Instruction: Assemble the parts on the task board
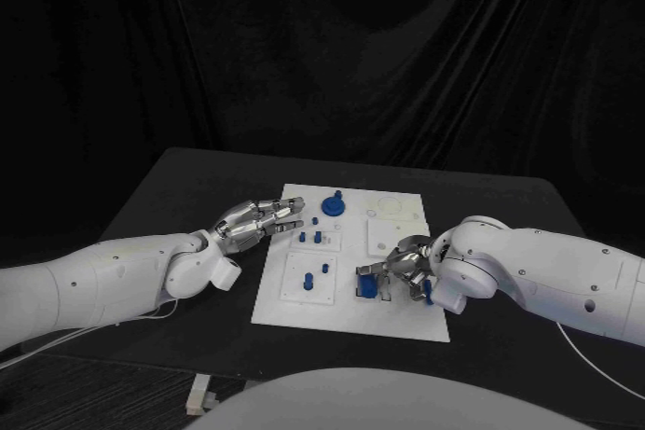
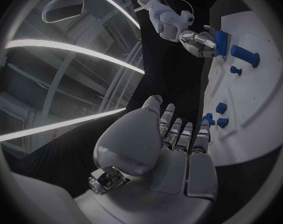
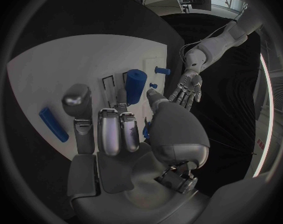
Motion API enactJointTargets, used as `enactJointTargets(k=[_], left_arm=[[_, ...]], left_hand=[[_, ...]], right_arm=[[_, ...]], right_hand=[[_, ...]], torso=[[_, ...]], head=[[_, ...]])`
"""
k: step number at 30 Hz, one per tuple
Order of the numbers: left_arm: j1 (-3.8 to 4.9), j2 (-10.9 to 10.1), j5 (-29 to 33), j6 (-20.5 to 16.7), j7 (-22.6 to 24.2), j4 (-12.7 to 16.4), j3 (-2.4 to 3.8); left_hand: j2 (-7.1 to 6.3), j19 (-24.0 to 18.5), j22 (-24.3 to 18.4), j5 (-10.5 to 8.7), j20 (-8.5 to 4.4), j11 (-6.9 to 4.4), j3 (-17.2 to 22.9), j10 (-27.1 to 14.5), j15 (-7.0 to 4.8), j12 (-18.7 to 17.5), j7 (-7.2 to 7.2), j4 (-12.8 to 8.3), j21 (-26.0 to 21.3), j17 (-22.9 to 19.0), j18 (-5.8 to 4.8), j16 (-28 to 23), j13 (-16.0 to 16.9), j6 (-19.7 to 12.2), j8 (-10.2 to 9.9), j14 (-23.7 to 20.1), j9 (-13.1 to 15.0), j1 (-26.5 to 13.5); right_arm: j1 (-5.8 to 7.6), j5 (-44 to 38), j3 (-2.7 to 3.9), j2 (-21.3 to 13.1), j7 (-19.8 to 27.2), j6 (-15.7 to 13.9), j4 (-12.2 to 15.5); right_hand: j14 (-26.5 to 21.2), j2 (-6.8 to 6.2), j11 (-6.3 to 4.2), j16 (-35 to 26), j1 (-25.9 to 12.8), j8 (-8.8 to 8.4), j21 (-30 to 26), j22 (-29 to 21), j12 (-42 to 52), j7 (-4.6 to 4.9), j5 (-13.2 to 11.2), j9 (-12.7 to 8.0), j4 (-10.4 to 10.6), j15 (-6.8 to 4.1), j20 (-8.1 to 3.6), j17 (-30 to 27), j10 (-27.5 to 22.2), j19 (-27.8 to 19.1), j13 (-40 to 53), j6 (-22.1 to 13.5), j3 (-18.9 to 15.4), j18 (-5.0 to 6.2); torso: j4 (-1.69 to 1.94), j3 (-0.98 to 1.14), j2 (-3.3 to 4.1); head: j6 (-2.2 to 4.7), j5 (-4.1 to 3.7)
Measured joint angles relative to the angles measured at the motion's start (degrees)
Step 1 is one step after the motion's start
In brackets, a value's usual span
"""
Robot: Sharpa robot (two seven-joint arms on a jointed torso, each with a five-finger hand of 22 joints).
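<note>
Left hand [image 1: 255, 220] hangs at the left edge of the white board [image 1: 404, 320], fingers stretched out and a little apart, nothing in them. Its fingertips [image 2: 205, 122] are well above two small blue pegs [image 1: 313, 235] near that edge; they don't touch.

Middle of the board: a round blue knob [image 1: 334, 204] at the far edge, a short blue pin [image 1: 308, 281] standing in a square panel nearer me.

Right hand [image 1: 401, 270] is down over the near right part of the board, fingers curled around a blue cylinder [image 3: 136, 85]. The wrist view shows the piece against the fingers, so I read it as held, though the contact itself is partly hidden.

My read: one part is being placed and most are still loose. Next I need to line the cylinder up with its seat and press it down straight.

A flat blue bar [image 3: 53, 124] lies close to the right hand and could be knocked.
</note>
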Motion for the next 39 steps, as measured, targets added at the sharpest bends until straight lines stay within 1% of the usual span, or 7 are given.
enactJointTargets(k=[12, 21, 26, 28, 32, 38, 39], left_arm=[[-0.14, 0.05, 0.0, 0.12, -0.15, -0.12, 0.0], [-0.18, 0.05, 0.0, 0.15, -0.21, -0.18, 0.0], [-0.19, -0.1, 0.0, 0.15, -0.24, -0.14, 0.0], [-0.19, -0.16, 0.0, 0.15, -0.25, -0.14, 0.0], [-0.2, -0.18, 0.0, 0.15, -0.27, -0.16, 0.0], [-0.21, -0.08, 0.0, 0.15, -0.3, -0.19, 0.0], [-0.21, -0.06, 0.0, 0.15, -0.3, -0.19, 0.0]], left_hand=[[0.0, 0.0, 0.0, 0.0, 0.0, 0.0, 0.0, 0.0, 0.0, 0.0, 0.0, 0.0, 0.0, 0.0, 0.0, 0.0, 0.0, 0.0, 0.0, 0.0, 0.0, 0.0], [0.0, 0.0, 0.01, 0.0, 0.0, 0.0, 0.0, 0.0, 0.21, 0.0, 0.0, 0.0, 0.0, 0.0, 0.0, 0.0, 0.0, 0.0, 0.0, 0.21, 0.0, 0.0], [0.0, 0.0, 0.01, 0.0, 0.0, 0.0, 0.0, 0.0, 0.21, 0.0, 0.0, 0.0, 0.0, 0.0, 0.0, 0.0, 0.0, 0.0, 0.0, 0.21, 0.0, 0.0], [0.0, 0.0, 0.01, 0.0, 0.0, 0.0, 0.0, 0.0, 0.21, 0.0, 0.0, 0.0, 0.0, 0.0, 0.0, 0.0, 0.0, 0.0, 0.0, 0.21, 0.0, 0.0], [0.0, 0.0, 0.01, 0.0, 0.0, 0.0, 0.0, 0.0, 0.21, 0.0, 0.0, 0.0, 0.0, 0.0, 0.0, 0.0, 0.0, 0.0, 0.0, 0.21, 0.0, 0.0], [0.0, 0.0, 0.01, 0.0, 0.0, 0.0, 0.0, 0.0, 0.21, 0.0, 0.0, 0.0, 0.0, 0.0, 0.0, 0.0, 0.0, 0.0, 0.0, 0.21, 0.0, 0.0], [0.0, 0.0, 0.01, 0.0, 0.0, 0.0, 0.0, 0.0, 0.21, 0.0, 0.0, 0.0, 0.0, 0.0, 0.0, 0.0, 0.0, 0.0, 0.0, 0.21, 0.0, 0.0]], right_arm=[[-0.01, -0.56, 0.0, -0.29, -0.03, -0.01, 0.1], [-0.01, -1.69, -0.01, -1.97, 0.63, -1.43, 1.53], [0.78, -2.05, -0.07, -4.63, 3.6, -3.59, 4.44], [1.31, -2.14, -0.04, -5.64, 5.32, -4.24, 5.8], [1.92, -2.34, 0.02, -7.1, 8.87, -4.59, 8.19], [1.76, -4.26, 0.0, -7.2, 11.26, -2.85, 9.59], [1.6, -4.8, 0.0, -7.15, 11.37, -2.46, 9.59]], right_hand=[[0.0, -1.05, 0.41, 0.0, -1.51, 3.02, -0.23, 0.0, 0.0, 0.09, -6.18, -0.21, 3.35, 0.0, 0.0, 0.0, 0.0, 0.0, 0.0, -2.31, -4.12, 0.0], [0.0, -0.74, 0.41, 0.71, -2.42, 6.03, 0.4, -0.01, 0.0, -0.11, -6.14, 0.02, 6.29, 0.0, -0.03, 0.0, 0.0, 0.03, 0.04, -2.92, -7.54, -0.01], [0.0, 0.64, 0.2, 1.38, 0.58, 8.84, 2.39, -0.01, 0.0, -1.02, -2.3, 0.49, 5.38, 0.0, -0.53, 0.0, -0.06, 0.95, 0.04, -2.0, -8.08, 0.0], [0.09, 1.29, -0.44, 1.91, 5.01, 11.03, 4.01, -0.01, 0.0, -1.53, 1.86, 1.29, 2.89, -0.36, -0.96, 0.0, 0.03, 1.38, 0.04, -0.83, -7.23, 0.0], [0.09, 1.94, -0.84, 2.28, 9.42, 14.86, 5.54, -0.01, 0.0, -2.34, 3.41, 3.25, 0.06, -0.95, -1.35, 0.0, 0.02, 1.77, 0.03, 0.56, -6.88, 0.0], [0.06, 2.35, -2.48, 2.28, 11.56, 26.45, 5.82, -0.01, 0.0, -3.91, -0.45, 13.29, -1.85, -2.02, -2.06, 0.0, 0.02, 1.85, 0.03, -0.7, -9.94, -0.02], [0.06, 2.35, -2.81, 2.16, 11.56, 31.1, 5.82, -0.01, 0.0, -4.37, -1.1, 17.94, -1.95, -2.26, -2.19, 0.0, 0.0, 1.98, 0.03, 3.49, -10.57, -0.01]], torso=[[0.0, 0.0, 0.0], [0.0, 0.0, -0.02], [0.0, 0.0, -0.02], [0.0, 0.0, -0.02], [0.0, -0.01, -0.02], [0.0, -0.01, -0.03], [0.0, -0.01, -0.03]], head=[[0.0, 0.08], [0.0, 0.42], [0.0, 0.64], [0.0, 0.71], [0.0, 0.53], [0.0, 0.29], [0.0, 0.28]])
